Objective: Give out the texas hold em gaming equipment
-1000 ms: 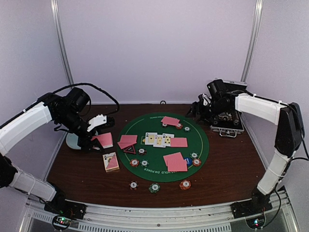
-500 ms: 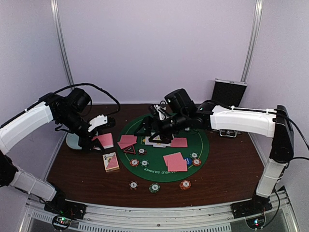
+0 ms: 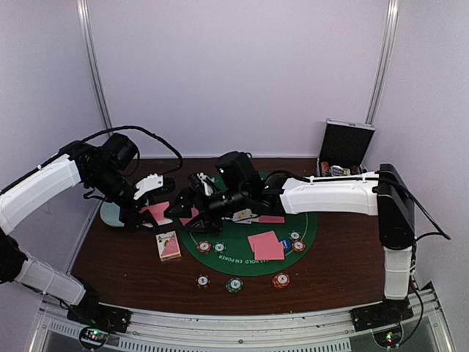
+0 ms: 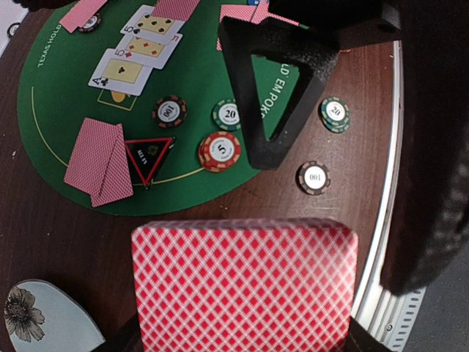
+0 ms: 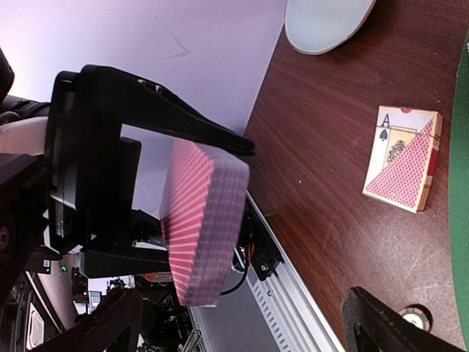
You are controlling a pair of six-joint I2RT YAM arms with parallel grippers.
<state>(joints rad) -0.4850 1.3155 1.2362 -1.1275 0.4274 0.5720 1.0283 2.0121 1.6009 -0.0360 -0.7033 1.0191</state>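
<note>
My left gripper (image 3: 150,207) is shut on a deck of pink-red-backed playing cards (image 4: 245,282), held above the wood left of the green mat (image 3: 308,227). My right gripper (image 3: 183,210) has reached across the mat and stands open just short of the deck (image 5: 205,220), its fingers (image 5: 396,326) apart from the cards. On the mat lie face-up cards (image 4: 139,51), a face-down pair (image 4: 99,160), the black red-edged triangular marker (image 4: 149,155) and striped chips (image 4: 220,150). More chips (image 3: 234,284) sit on the wood near the front.
A card box (image 3: 169,246) lies on the wood below the deck. The pale blue dish (image 5: 326,22) sits at the far left. The open metal case (image 3: 344,150) stands at the back right. Another face-down pair (image 3: 266,246) lies on the mat's right side.
The right arm swung from the case at the back right across the mat to the deck on the left, and its jaws opened wide. The left arm kept still with the deck.
</note>
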